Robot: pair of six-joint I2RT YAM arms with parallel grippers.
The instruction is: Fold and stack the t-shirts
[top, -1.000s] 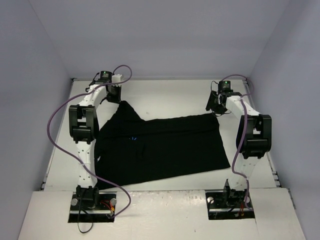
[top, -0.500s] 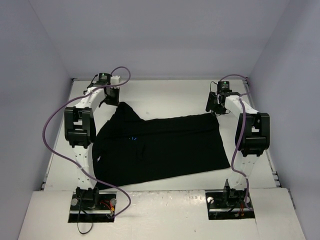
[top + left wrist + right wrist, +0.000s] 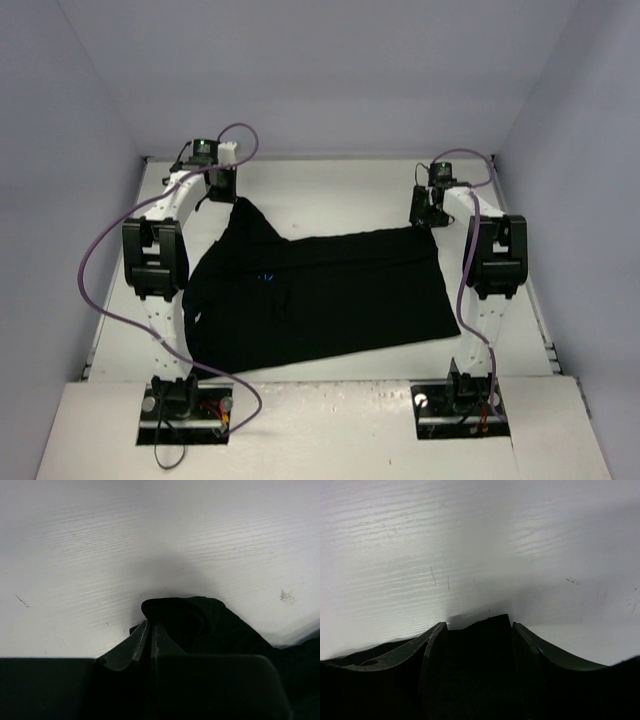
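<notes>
The black t-shirt (image 3: 330, 295) lies spread on the white table, with a tiny blue mark (image 3: 266, 277) near its left part. My left gripper (image 3: 225, 195) is shut on the shirt's far left corner, which rises to a peak at the jaws. In the left wrist view the fingers (image 3: 149, 624) are pressed together with the cloth (image 3: 200, 620) bunched at their tips. My right gripper (image 3: 425, 218) is at the shirt's far right corner. In the right wrist view its jaws (image 3: 477, 625) stand apart with the cloth corner (image 3: 480, 650) between them.
The white table (image 3: 330, 190) runs bare behind the shirt to the back wall. Grey walls close in on the left, right and back. Purple cables (image 3: 100, 260) loop off both arms. A pale board (image 3: 330, 430) at the near edge carries the arm bases.
Both elbows have shifted a little to the left. The left gripper has drawn the shirt's far left corner slightly up and back. The right gripper has come down over its corner.
</notes>
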